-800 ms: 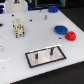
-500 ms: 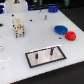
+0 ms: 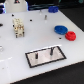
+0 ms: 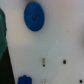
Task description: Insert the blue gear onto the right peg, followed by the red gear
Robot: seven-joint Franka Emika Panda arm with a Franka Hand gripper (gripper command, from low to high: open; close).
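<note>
Nearest us in the exterior view, toward the front edge of the white counter (image 3: 15, 57), we see the plate (image 3: 46, 56), a white rectangle with a black border, lying flat and a little skewed. Two thin pins stand on it: the right peg (image 3: 51, 50), taller and darker, toward the exterior view's right, and a shorter, fainter pin (image 3: 38, 56) beside it toward the left.

Further back, by the counter's edge on the exterior view's right, we find the red gear (image 3: 70, 35), and just behind it the blue gear (image 3: 61, 29); the two seem to touch or nearly touch, and we cannot tell which. Both lie flat on the counter, well apart from the plate.

Toward the back on the exterior view's left stands a small pale blocky object (image 3: 18, 27), too blurred for us to name. A small dark upright item (image 3: 45, 16) sits near the back edge.

In the wrist view we make out a blue disc (image 4: 34, 16) on the white surface and two small dark dots (image 4: 64, 62), all blurred. We do not see the pincer in either view, so we cannot tell whether it is spread or pressed together.
</note>
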